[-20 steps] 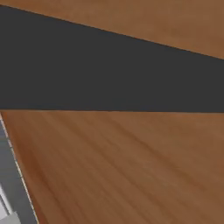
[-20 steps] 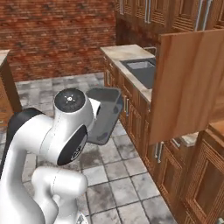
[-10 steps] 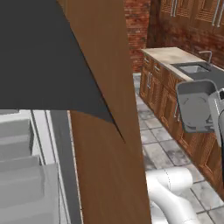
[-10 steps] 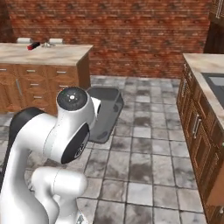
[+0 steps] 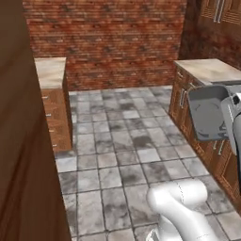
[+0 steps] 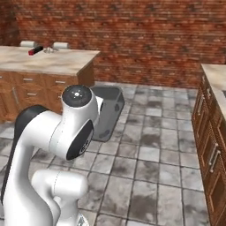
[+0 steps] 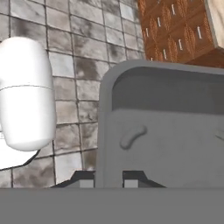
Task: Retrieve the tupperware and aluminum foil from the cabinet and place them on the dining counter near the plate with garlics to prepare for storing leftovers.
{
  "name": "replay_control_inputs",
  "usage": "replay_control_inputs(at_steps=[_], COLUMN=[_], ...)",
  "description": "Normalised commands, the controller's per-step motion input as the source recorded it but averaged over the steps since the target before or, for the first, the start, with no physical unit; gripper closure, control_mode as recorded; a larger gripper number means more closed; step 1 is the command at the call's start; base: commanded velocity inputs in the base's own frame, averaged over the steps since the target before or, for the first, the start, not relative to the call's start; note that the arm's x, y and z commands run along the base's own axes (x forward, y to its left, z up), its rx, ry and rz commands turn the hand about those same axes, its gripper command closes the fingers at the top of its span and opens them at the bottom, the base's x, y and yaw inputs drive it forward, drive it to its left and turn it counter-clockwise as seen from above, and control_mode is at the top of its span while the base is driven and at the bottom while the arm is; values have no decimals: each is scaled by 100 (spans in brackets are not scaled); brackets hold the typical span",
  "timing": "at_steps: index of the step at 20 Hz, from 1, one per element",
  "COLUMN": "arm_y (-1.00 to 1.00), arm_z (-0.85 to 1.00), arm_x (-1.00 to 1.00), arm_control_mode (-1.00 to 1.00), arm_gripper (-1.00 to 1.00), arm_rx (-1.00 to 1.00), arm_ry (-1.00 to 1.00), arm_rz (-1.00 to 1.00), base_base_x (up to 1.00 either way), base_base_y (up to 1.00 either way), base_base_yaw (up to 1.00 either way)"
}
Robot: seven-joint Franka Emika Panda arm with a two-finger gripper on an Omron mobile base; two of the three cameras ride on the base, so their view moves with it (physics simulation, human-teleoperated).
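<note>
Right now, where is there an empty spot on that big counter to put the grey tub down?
The dining counter is bare across its near and right part, up to the corner by the brick wall. The crowded bit is its far left edge, where small things sit. The gripper is shut on the tupperware, over the tiled floor.

Matt grey plastic tupperware point(image 7: 166, 135), rough brick wall point(image 6: 132, 39), marbled stone floor point(image 5: 127, 150)

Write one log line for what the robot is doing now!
phase: carrying | gripper: shut on tub rim | tub: tilted, above tiled floor | dining counter: ahead
</note>
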Motion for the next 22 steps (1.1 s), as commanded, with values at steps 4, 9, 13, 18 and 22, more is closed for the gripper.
replay_control_inputs(at_steps=[4, 9, 13, 18, 22], arm_y=[0, 0, 0, 0, 0], arm_z=[0, 0, 0, 0, 0], arm_x=[0, 0, 0, 0, 0], arm_control_mode=[100, 100, 100, 100, 100], arm_gripper=[100, 100, 100, 100, 100], arm_rx=[0, 0, 0, 0, 0], arm_ry=[0, 0, 0, 0, 0], arm_rz=[0, 0, 0, 0, 0], base_base_x=[100, 100, 100, 100, 100], base_base_y=[0, 0, -1, -36, -30], base_base_yaw=[30, 45, 48, 29, 1])
